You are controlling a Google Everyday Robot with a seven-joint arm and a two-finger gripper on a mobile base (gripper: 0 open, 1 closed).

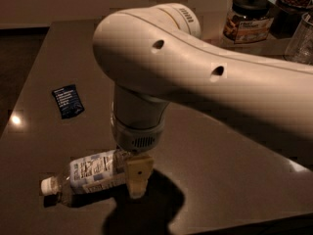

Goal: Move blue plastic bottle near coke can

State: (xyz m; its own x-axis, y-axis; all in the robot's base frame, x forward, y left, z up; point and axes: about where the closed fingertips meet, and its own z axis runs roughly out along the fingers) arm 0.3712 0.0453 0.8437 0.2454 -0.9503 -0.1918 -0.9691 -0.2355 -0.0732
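Note:
The blue plastic bottle [85, 176] lies on its side on the dark table [230, 170] near the front left, its white cap pointing left. My gripper [131, 176] hangs straight down from the big white arm and sits at the bottle's right end, one pale finger [138, 175] in front of the bottle's base. The coke can is out of view, hidden behind the arm or outside the frame.
A small dark blue snack packet [67, 101] lies at the left. A dark-lidded glass jar [248, 18] with a label and other glassware [301, 38] stand at the back right. The table's front edge runs close below the bottle.

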